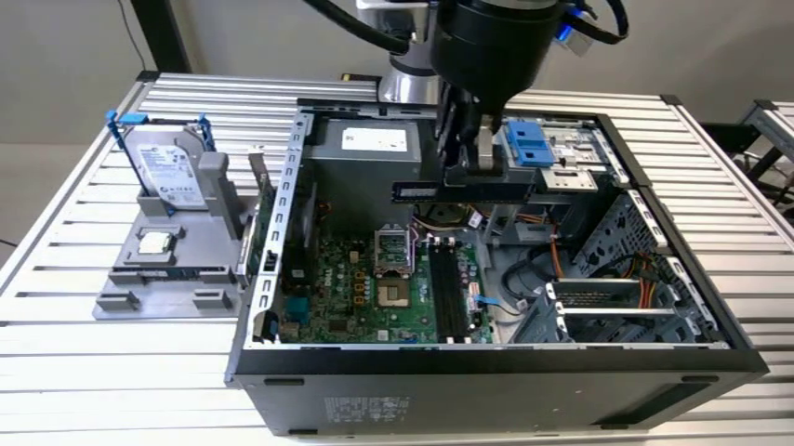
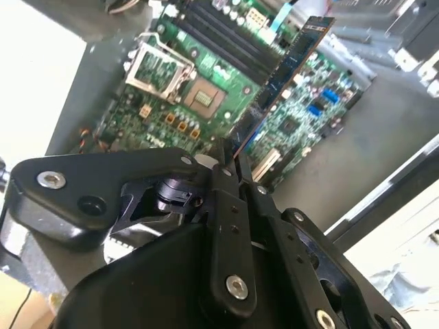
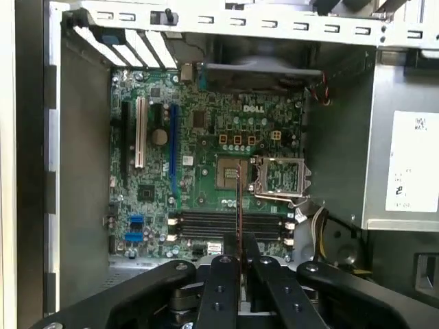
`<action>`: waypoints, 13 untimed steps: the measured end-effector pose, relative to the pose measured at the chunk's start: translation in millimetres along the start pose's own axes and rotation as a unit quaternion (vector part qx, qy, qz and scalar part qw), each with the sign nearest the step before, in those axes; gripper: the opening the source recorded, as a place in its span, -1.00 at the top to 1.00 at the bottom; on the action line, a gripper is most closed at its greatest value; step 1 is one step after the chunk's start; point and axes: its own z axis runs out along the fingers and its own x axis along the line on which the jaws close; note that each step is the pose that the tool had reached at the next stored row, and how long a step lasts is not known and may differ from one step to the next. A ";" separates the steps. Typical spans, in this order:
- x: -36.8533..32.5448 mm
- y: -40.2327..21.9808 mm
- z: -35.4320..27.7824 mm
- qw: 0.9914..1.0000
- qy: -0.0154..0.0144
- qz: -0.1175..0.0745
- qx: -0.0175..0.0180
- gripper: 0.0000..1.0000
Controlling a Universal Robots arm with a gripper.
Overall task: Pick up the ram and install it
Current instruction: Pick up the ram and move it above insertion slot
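Carry step, pick looks done: jaws clamped on the ram, which sits level between them, sticks out on both sides and hangs over the open case. The memory slots lie below the jaws, well apart from the stick, which looks crosswise to them. Seating likely calls for a wrist turn, edge lined along one slot, then a straight press. Ram is a thin, long, dark board.
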 end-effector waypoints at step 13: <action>-17.7 -29.3 -0.2 1.000 0.000 0.000 0.000 1.00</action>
